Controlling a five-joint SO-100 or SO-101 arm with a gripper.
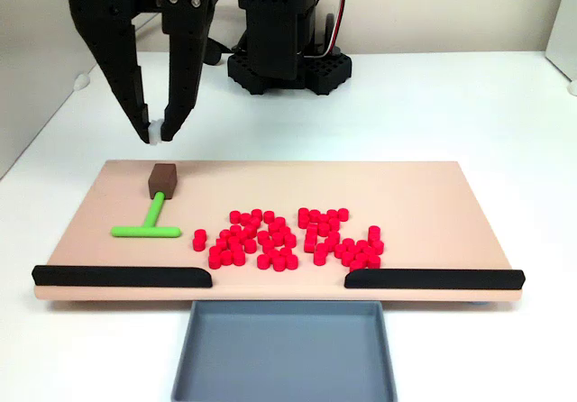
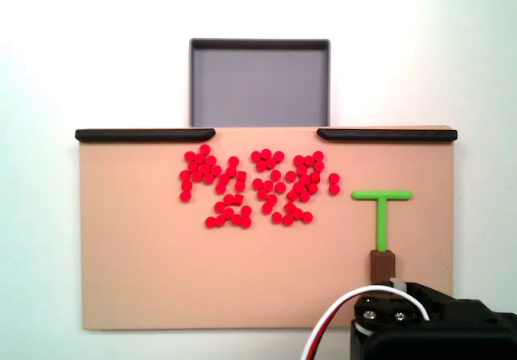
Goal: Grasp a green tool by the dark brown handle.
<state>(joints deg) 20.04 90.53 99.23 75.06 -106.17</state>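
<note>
A: Where's your gripper (image 1: 159,133)?

B: In a fixed view it hangs above the far left edge of the tan board (image 1: 433,195), tips pointing down. Your two black fingers (image 1: 122,59) are shut at the tips, with their small white pads pressed together. They hold nothing. In the other fixed view the arm body (image 2: 436,328) fills the bottom right corner, red and white wires (image 2: 331,320) looping off it.

A: And the green tool (image 1: 149,226)?

B: Lying flat on the left part of the board. T-shape, crossbar toward the near edge, stem running back to the dark brown handle (image 1: 163,179). The handle sits just in front of and below your fingertips, apart from them. No contact.

A: Anything near it?

B: A cluster of small red cylinders (image 1: 288,240) spreads over the middle of the board, to the right of the tool, clear of it. Two black strips (image 1: 122,277) line the near edge with a gap between them. A grey tray (image 1: 284,352) sits on the white table (image 1: 469,105) just past that gap.
</note>
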